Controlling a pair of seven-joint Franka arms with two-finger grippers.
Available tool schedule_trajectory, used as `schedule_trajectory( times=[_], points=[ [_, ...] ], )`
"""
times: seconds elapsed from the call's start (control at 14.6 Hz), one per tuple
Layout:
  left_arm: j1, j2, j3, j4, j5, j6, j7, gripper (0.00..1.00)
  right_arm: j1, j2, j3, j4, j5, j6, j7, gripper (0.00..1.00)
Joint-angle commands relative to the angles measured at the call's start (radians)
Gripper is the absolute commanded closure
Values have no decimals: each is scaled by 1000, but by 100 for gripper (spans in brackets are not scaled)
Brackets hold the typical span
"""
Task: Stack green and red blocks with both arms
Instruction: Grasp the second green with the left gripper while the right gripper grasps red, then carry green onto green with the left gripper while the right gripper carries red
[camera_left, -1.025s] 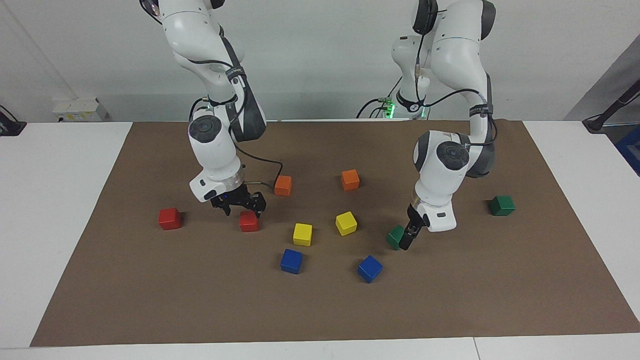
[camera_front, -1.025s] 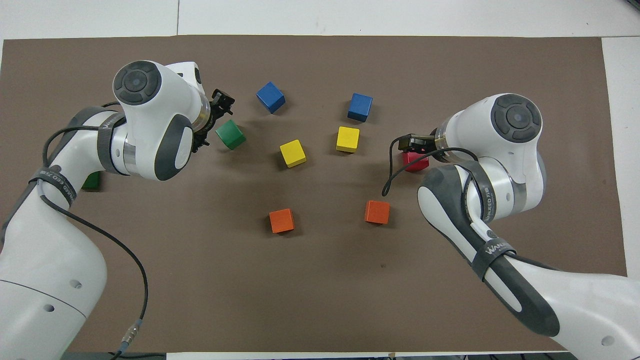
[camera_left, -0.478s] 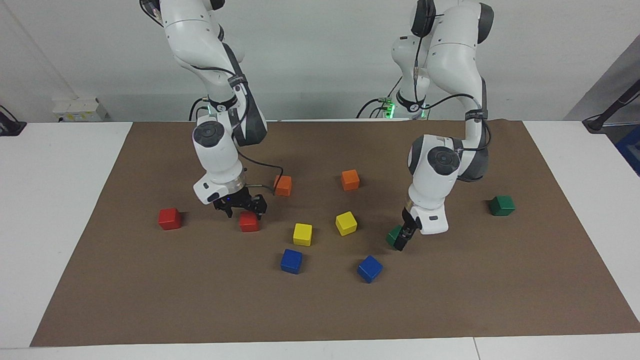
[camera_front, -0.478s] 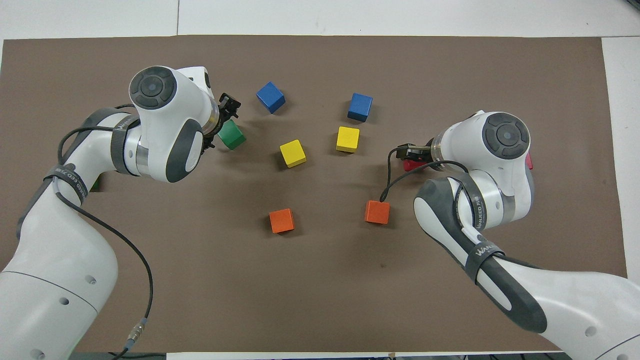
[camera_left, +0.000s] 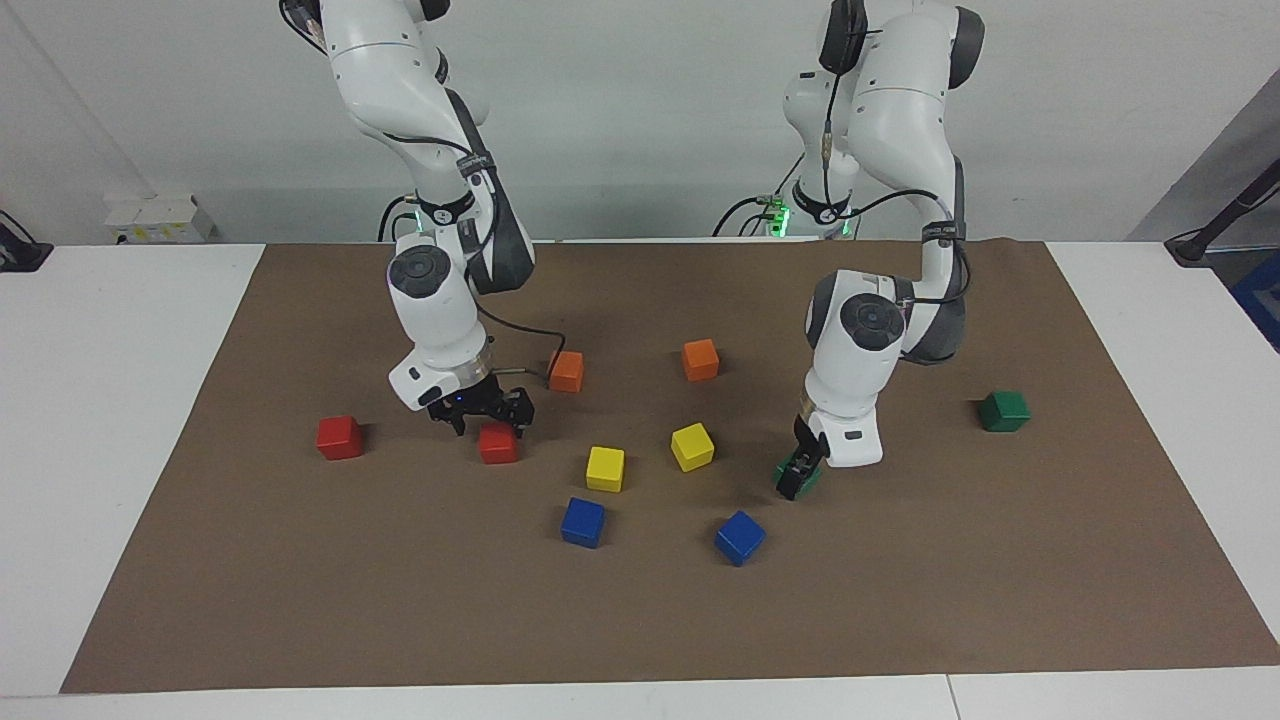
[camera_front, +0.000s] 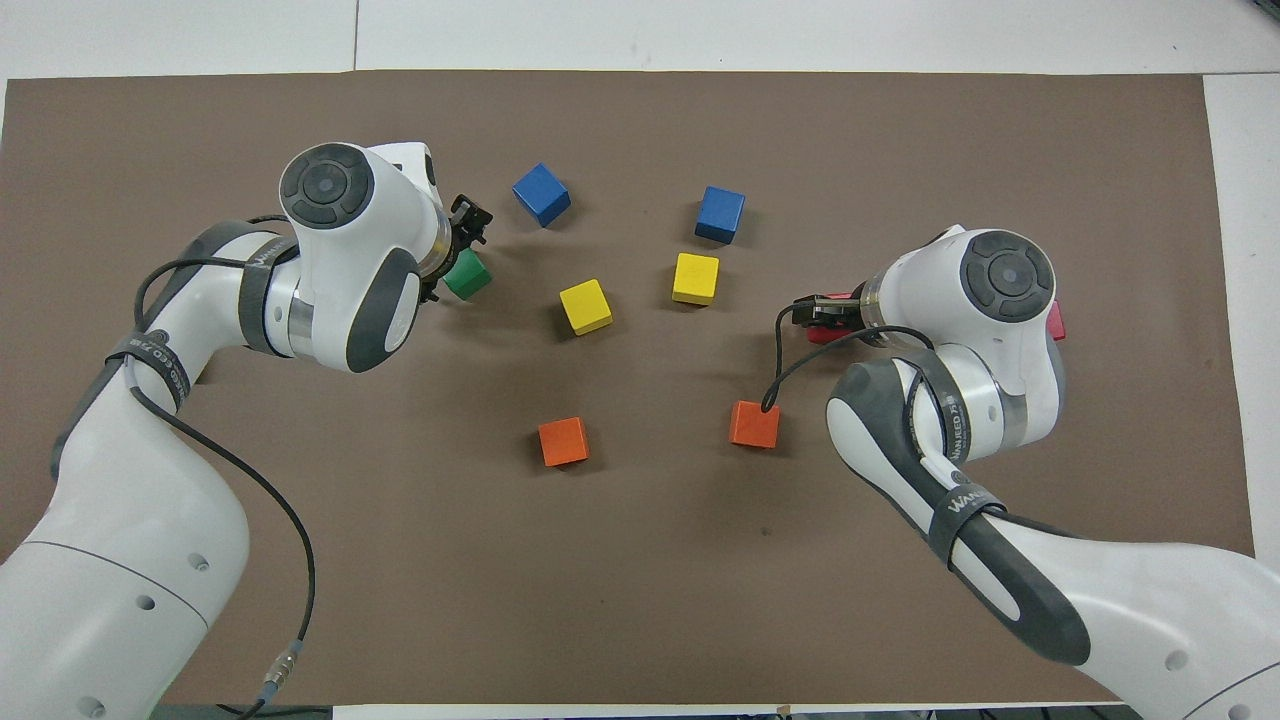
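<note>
Jaws of both grippers straddle blocks: left gripper (camera_left: 797, 478) green block (camera_left: 806, 477), right gripper (camera_left: 487, 415) red block (camera_left: 497, 443).

Glossy white plastic arms (camera_left: 438, 300) work over a matt brown mat (camera_left: 640, 620).

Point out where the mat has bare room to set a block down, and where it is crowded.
Bare: the wide strip of brown mat past the two blue cubes, farthest from the robots, and the band between the orange cubes and the arms' bases. Crowded: the middle, where yellow cubes, blue and orange ones cluster between the left gripper and right gripper.
</note>
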Motion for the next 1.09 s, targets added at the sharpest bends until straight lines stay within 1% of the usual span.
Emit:
schedule_trajectory(
  times=[0.0, 0.07, 0.14, 0.21, 0.27, 0.34, 0.41, 0.48, 0.55, 0.68, 0.82, 0.96, 1.03],
  points=[
    [-20, -3, 15, -29, 33, 36, -26, 54, -1, 7, -1, -14, -9, 25, -23, 0],
    [-20, -3, 15, -31, 35, 28, -21, 92, 0, 8, -1, -14, -11, 25, -23, 0],
    [-20, -5, 15, -33, 42, 25, -12, 100, 0, 10, -1, -14, -11, 25, -25, 0],
    [-20, -5, 13, -31, 45, 21, -12, 100, 0, 10, -1, -14, -12, 25, -41, 0],
    [-20, -5, 13, -26, 45, 8, -12, 100, -1, 10, -1, -14, -14, 25, -63, 5],
    [-19, -5, 13, -17, 45, -7, -11, 100, -1, 11, -2, -14, -14, 25, -72, 15],
    [-16, -5, 13, -2, 45, -24, -11, 100, -1, 13, -2, -14, -20, 25, -72, 49],
    [-11, -5, 13, 16, 45, -47, -8, 100, -3, 16, -1, -13, -30, 25, -74, 80],
    [-3, -8, 15, 30, 47, -62, -2, 100, -6, 17, -2, -11, -43, 25, -74, 92],
    [36, -46, 15, 30, 47, -99, 72, 100, -18, 19, -2, 9, -76, 15, -80, 100],
    [99, -115, 12, 21, 42, -175, 228, 100, -30, 14, -4, 48, -95, -36, -103, 100],
    [164, -186, 13, 4, 42, -263, 477, 100, -42, 5, -4, 114, -97, -138, -120, 100],
    [202, -213, 13, -9, 42, -298, 647, 100, -49, -1, -7, 146, -97, -192, -138, 100]
  ],
)
